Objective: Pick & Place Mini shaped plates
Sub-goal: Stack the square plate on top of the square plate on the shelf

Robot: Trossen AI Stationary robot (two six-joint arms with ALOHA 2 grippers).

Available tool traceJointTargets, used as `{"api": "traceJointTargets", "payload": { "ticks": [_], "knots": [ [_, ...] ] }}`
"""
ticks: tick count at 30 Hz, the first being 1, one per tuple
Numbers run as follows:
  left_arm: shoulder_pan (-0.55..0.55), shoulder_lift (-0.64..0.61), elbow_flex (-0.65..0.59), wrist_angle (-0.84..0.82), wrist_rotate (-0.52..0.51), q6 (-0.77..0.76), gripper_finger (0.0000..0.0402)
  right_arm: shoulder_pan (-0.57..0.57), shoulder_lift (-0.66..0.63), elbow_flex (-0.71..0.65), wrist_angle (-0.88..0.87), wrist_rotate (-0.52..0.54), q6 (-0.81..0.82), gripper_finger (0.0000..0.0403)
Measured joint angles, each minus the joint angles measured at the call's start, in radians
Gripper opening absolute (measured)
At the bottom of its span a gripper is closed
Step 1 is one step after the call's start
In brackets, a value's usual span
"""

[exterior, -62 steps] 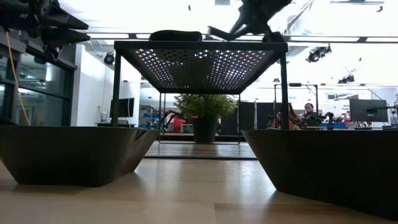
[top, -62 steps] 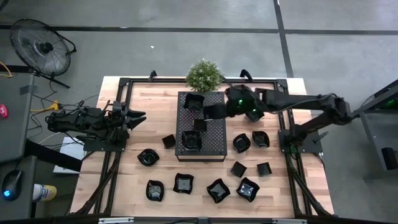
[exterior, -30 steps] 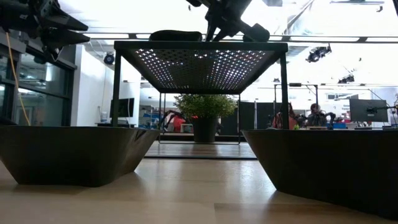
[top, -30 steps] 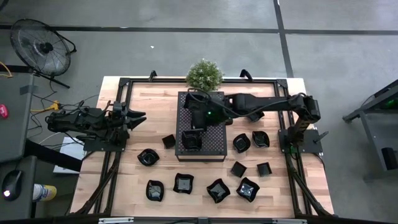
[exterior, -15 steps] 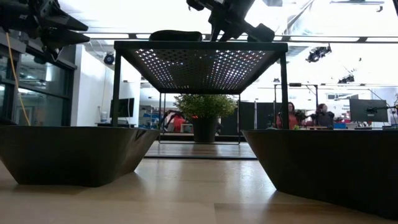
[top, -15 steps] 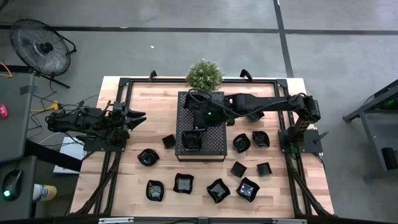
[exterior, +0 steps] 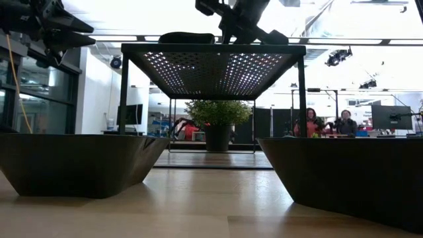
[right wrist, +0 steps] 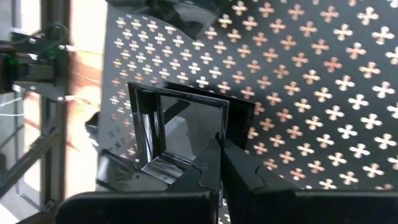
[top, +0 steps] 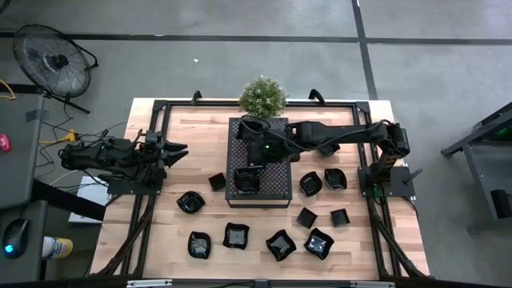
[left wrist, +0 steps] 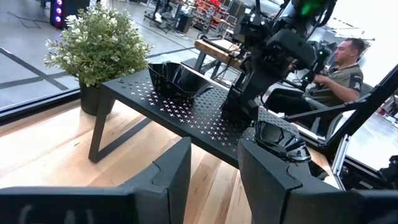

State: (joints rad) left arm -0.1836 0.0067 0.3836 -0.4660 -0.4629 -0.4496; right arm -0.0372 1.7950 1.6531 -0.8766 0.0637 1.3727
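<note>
two plates (top: 246,181) flank the right hand (top: 254,154), pinching a square plate (right wrist: 180,134).

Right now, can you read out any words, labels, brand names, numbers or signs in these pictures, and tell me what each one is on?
None can be read.
Black perforated metal tray: only punched cross-shaped holes, no lettering.
Small glossy black mini plates: no markings visible.
Dark robot arms, with the right gripper shut on a square plate's rim: no legible label.
Room beyond the table: screens and equipment too small to read.
</note>
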Motion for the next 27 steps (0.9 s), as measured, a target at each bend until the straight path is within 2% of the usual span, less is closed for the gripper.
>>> {"api": "traceJointTargets", "payload": {
  "ticks": [13,27],
  "knots": [
    [0.000,0.000,0.000,0.000,0.000,0.000,0.0131,0.000,0.000,0.000,-0.008,-0.018,0.000,0.0005],
    [0.000,0.000,0.000,0.000,-0.001,0.000,0.0131,-0.002,0.000,0.000,-0.005,-0.006,0.000,0.0056]
  ]
}}
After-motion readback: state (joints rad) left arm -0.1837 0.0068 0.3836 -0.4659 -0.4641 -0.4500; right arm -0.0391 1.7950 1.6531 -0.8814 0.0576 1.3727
